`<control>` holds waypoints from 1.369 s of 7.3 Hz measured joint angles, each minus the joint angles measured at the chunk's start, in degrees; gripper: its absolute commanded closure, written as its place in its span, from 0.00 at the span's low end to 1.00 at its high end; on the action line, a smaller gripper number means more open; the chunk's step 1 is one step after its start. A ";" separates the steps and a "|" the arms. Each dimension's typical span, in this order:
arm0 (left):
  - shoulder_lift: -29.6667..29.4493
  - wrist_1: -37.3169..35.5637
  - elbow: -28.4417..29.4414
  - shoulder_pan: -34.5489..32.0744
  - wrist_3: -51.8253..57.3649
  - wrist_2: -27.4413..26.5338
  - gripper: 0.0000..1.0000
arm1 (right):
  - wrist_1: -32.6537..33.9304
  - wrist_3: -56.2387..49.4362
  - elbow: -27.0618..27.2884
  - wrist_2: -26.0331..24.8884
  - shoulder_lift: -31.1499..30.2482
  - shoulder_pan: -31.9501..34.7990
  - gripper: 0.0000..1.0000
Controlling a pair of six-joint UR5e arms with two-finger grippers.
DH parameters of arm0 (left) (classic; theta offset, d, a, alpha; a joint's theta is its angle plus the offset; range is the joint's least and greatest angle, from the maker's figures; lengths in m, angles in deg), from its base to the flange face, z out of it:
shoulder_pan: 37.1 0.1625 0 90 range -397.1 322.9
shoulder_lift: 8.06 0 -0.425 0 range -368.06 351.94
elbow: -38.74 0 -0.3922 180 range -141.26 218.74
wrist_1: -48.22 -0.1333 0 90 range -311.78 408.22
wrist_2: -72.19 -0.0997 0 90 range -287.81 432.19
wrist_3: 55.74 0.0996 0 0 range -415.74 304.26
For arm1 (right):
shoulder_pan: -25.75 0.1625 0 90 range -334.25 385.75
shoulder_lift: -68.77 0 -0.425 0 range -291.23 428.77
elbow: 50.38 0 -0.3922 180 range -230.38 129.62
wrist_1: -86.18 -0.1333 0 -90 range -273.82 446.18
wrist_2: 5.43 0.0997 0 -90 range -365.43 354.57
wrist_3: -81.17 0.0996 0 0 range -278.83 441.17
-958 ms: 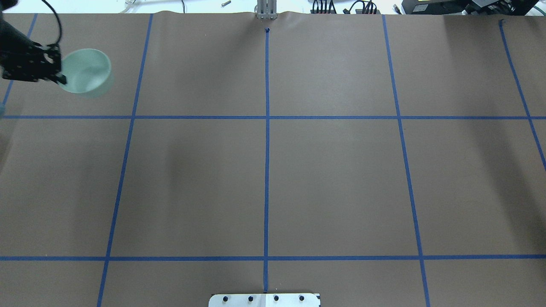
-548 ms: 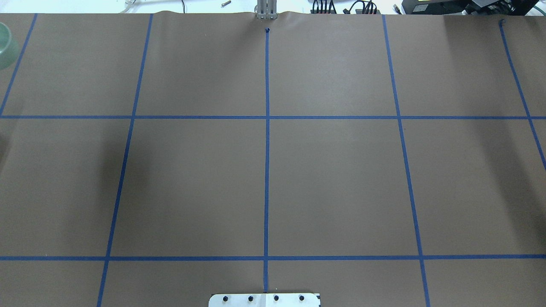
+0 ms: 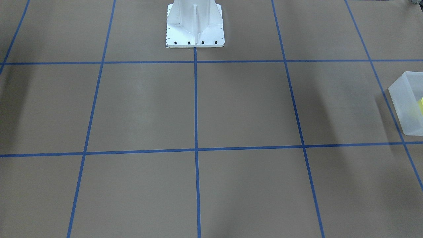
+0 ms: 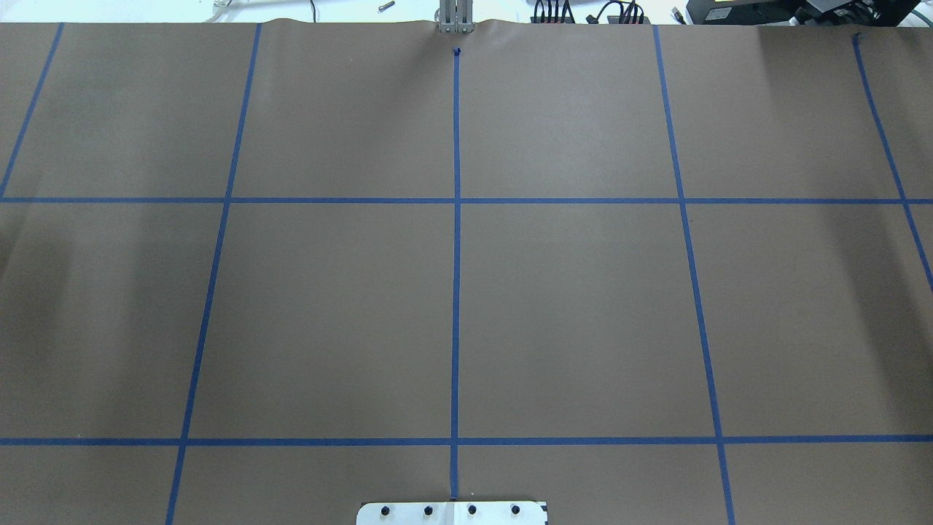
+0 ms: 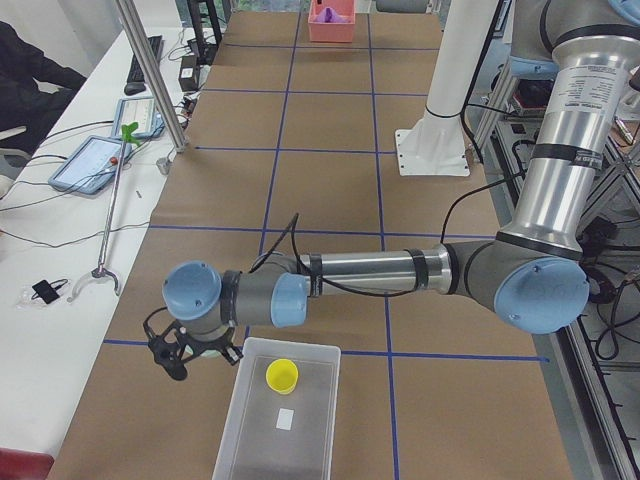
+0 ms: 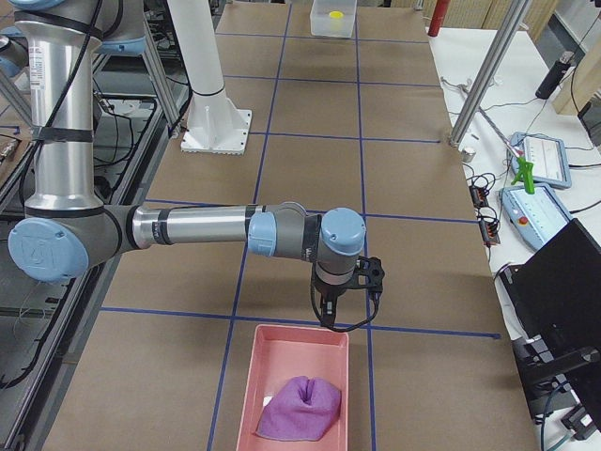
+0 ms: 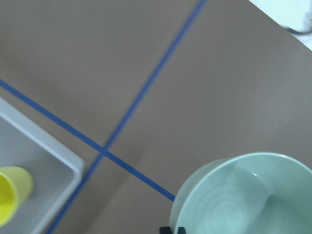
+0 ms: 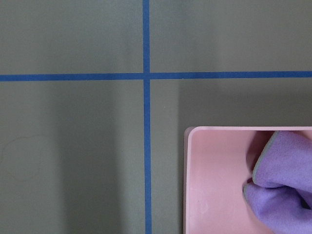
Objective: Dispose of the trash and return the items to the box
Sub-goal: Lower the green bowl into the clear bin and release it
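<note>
In the left wrist view the pale mint-green bowl (image 7: 243,197) fills the lower right, hanging above the brown table. A dark fingertip (image 7: 171,230) of my left gripper sits at its rim, so the gripper is shut on it. The translucent box (image 7: 46,158) lies lower left with the yellow cup (image 7: 10,195) inside. In the exterior left view my left gripper (image 5: 178,357) hovers just beside the box (image 5: 250,425) and cup (image 5: 282,375); the bowl is hidden there. My right gripper (image 6: 343,305) hangs above the pink tray's edge; I cannot tell whether it is open.
A pink tray (image 6: 272,376) holding a purple cloth (image 6: 300,409) lies at the table's right end; it also shows in the right wrist view (image 8: 214,185). The white robot base (image 3: 195,26) stands mid-table. The box's corner (image 3: 408,102) shows at the front view's right edge.
My left gripper and the bowl have moved left, out of the overhead view. Nothing else on the table has changed.
</note>
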 measured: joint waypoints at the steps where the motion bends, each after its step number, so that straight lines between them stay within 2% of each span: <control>1: 2.00 2.50 1.68 -0.70 0.02 -0.03 1.00 | -0.29 0.00 0.02 0.00 -0.05 0.00 0.00; 4: 5.25 14.03 9.62 -0.95 0.57 -2.51 1.00 | -0.44 0.00 0.30 -0.01 -0.08 0.00 0.00; 8: 6.96 17.54 11.88 -0.69 0.89 -7.61 1.00 | -0.44 0.03 0.40 -0.06 -0.08 0.00 0.00; 10: 7.42 18.00 12.44 -0.57 0.90 -8.59 0.52 | -0.44 0.04 0.39 -0.07 -0.08 0.00 0.00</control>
